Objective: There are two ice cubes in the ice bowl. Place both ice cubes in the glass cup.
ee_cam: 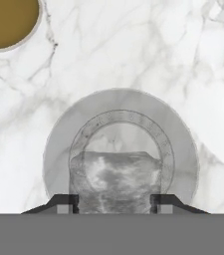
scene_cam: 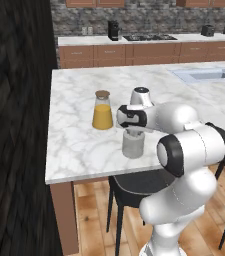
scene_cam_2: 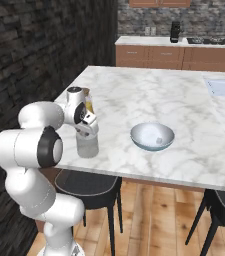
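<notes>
Marble island counter point(scene_cam: 79, 140) carries everything, and the glass cup point(scene_cam: 133, 145) near its front edge serves as landmark. Behind and left of the cup stands the cork-topped carafe point(scene_cam: 102, 111) of orange juice; well to the cup's right sits the ice bowl point(scene_cam_2: 152, 136), one small cube point(scene_cam_2: 158, 140) seemingly inside. Directly above the cup's mouth hangs the gripper point(ee_cam: 114, 201), its fingers clamped on an ice cube point(ee_cam: 114, 179). Ice is probably hard, light and slippery, best pinched across flat opposite faces.
</notes>
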### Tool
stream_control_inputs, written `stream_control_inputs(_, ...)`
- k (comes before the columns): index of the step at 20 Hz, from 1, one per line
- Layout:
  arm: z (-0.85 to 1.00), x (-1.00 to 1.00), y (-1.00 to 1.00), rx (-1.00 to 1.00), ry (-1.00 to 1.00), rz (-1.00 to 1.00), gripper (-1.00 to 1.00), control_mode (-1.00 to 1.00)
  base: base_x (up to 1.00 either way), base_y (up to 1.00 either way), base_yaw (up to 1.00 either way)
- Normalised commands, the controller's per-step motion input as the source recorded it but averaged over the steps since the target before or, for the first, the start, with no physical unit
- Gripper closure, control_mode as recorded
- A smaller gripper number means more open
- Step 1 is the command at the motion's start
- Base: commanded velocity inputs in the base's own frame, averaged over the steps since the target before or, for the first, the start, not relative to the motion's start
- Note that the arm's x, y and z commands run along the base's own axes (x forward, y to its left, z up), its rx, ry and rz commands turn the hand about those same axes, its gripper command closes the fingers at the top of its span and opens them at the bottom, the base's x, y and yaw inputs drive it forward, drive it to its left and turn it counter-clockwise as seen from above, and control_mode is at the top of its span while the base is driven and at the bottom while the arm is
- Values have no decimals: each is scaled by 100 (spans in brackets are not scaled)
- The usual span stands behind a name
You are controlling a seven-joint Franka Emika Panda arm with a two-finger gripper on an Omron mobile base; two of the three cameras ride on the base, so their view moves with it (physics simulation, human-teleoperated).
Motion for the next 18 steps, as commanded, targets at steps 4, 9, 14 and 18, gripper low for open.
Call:
stream_control_inputs(4, 0, 21, 0, 0, 0, 0, 100, -100, 0, 0, 0)
stream_control_inputs(9, 0, 3, 0, 0, 0, 0, -100, -100, 0, 0, 0)
stream_control_inputs(14, 1, 0, -10, 1, 0, 0, -100, -100, 0, 0, 0)
stream_control_inputs(18, 54, -2, -17, 6, -4, 0, -100, -100, 0, 0, 0)
